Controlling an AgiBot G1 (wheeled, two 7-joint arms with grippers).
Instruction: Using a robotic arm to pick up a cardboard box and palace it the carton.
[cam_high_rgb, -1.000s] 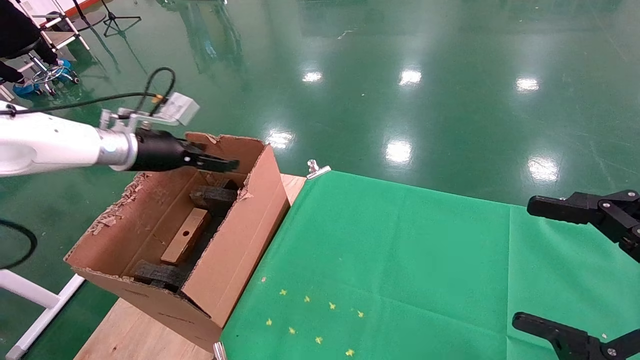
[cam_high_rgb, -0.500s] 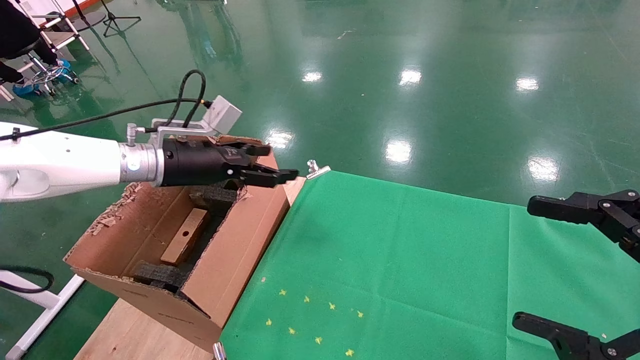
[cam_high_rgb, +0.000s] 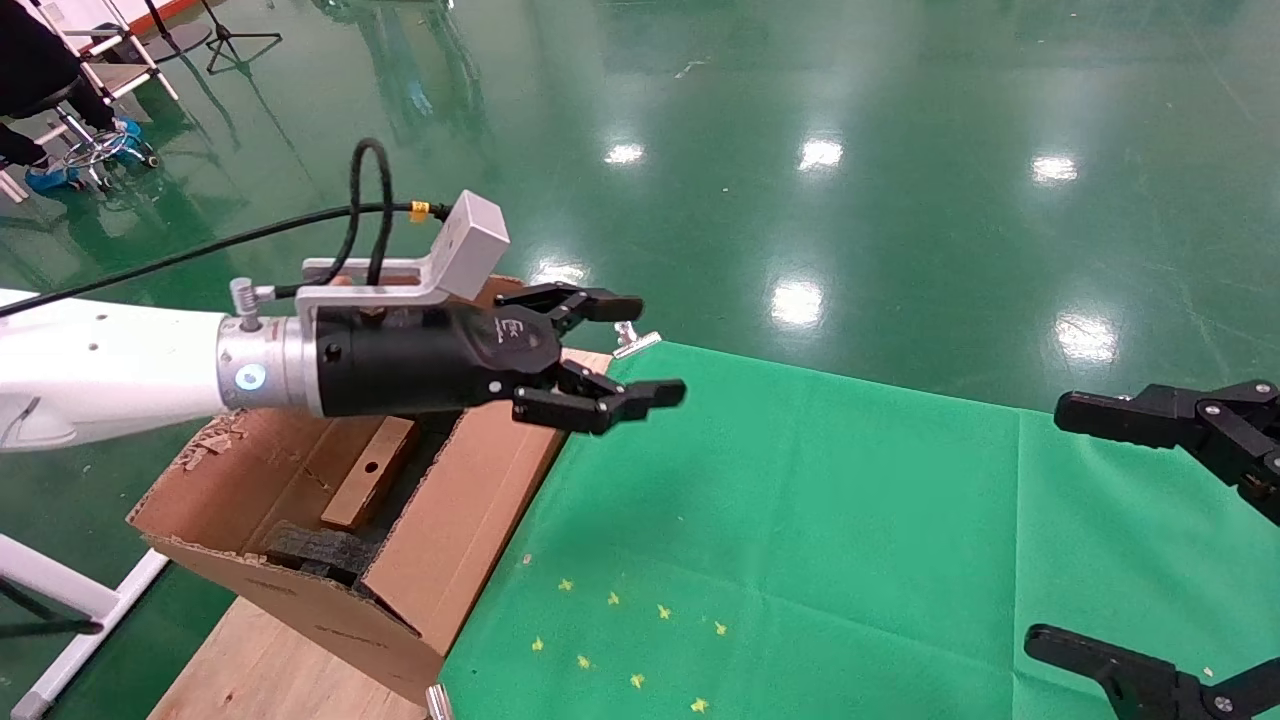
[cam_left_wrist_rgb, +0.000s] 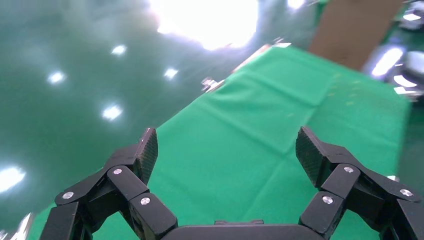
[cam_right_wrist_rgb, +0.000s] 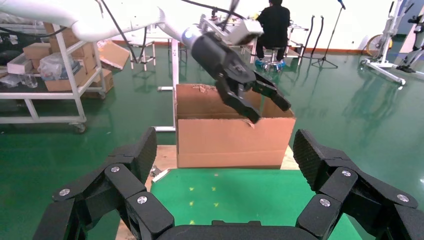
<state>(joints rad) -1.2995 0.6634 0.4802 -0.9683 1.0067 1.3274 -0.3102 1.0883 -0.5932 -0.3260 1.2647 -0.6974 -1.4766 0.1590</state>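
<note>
Green cloth under empty left claw

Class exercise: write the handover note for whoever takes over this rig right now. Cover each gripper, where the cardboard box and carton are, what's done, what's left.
Left gripper: open, empty, above the carton's edge by the green cloth.
Right gripper: open, empty, idle at the cloth's right side.
Cardboard box: lying inside the carton, among black foam blocks.
Done: box is in the carton.
Left: apparently nothing but parking the left arm.
</note>
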